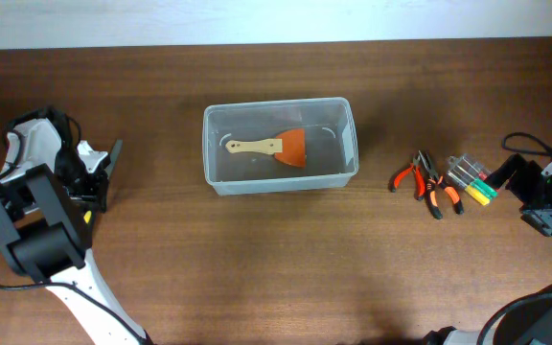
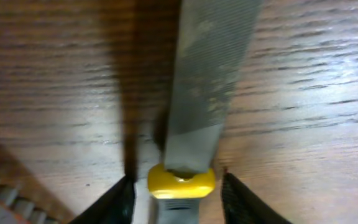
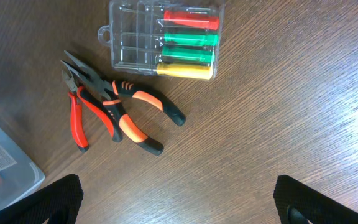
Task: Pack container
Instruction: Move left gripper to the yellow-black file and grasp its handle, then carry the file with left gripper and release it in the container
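Note:
The container (image 1: pixel 281 177) is a clear tub at the table's middle. It holds a wooden-handled scraper with an orange blade (image 1: pixel 281 147). My left gripper (image 2: pixel 178 199) is at the far left of the table (image 1: pixel 102 190), low over the wood. Its open fingers straddle the yellow-collared grey handle of a flat metal file (image 2: pixel 204 81), with a small gap on each side. My right gripper (image 3: pixel 179 205) is wide open and empty at the far right (image 1: pixel 527 187). A corner of the container also shows in the right wrist view (image 3: pixel 5 177).
Two orange-and-black pliers (image 1: pixel 427 180) lie crossed right of the container, also in the right wrist view (image 3: pixel 114 115). Next to them lies a small clear case of coloured screwdrivers (image 1: pixel 472 182) (image 3: pixel 166 37). Cables trail by both arms.

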Robot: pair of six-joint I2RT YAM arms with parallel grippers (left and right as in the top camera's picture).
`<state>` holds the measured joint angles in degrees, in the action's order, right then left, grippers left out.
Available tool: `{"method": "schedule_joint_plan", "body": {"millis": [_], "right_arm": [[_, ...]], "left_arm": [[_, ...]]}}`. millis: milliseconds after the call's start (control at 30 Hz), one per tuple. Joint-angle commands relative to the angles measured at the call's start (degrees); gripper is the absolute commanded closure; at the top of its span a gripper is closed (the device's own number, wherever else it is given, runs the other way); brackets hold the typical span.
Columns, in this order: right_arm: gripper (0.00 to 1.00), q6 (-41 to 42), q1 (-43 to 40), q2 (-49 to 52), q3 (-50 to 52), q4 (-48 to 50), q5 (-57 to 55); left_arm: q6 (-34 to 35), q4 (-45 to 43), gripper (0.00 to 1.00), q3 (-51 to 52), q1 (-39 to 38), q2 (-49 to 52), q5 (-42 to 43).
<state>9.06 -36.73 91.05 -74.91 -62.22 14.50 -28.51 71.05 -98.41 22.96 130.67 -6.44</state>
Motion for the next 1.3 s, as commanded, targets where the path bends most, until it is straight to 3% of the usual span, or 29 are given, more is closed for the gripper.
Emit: {"method": "schedule_joint_plan", "body": {"millis": [0,300,600,833,1033,1267], "right_arm": [[0.02,0.46,-0.09,0.17,-0.92,0.02,0.07],[0.01,0.46,-0.09,0.2,-0.9,0.02,0.07],[0.01,0.46,-0.09,0.17,-0.92,0.02,0.09],[0.02,0.46,-0.09,0.17,-0.92,0.02,0.07],[0.02,0.46,-0.09,0.2,-0.92,0.02,0.07],[0.02,0.46,-0.09,0.17,-0.92,0.02,0.09]], "left_arm": [[-0.7,-2.89,0.59,3.67,0.2,3.8,-1.11],[-0.7,-5.16,0.71,3.67,0.2,3.8,-1.51],[0.63,-5.07,0.98,3.67,0.15,3.8,-1.31],[1.09,-2.08,0.98,0.92,-1.29,3.67,-1.33],[2.05,8.52,0.98,-10.84,-5.16,2.58,-1.38],[1.81,20.04,0.98,-34.56,-14.84,0.07,-1.31]]}}
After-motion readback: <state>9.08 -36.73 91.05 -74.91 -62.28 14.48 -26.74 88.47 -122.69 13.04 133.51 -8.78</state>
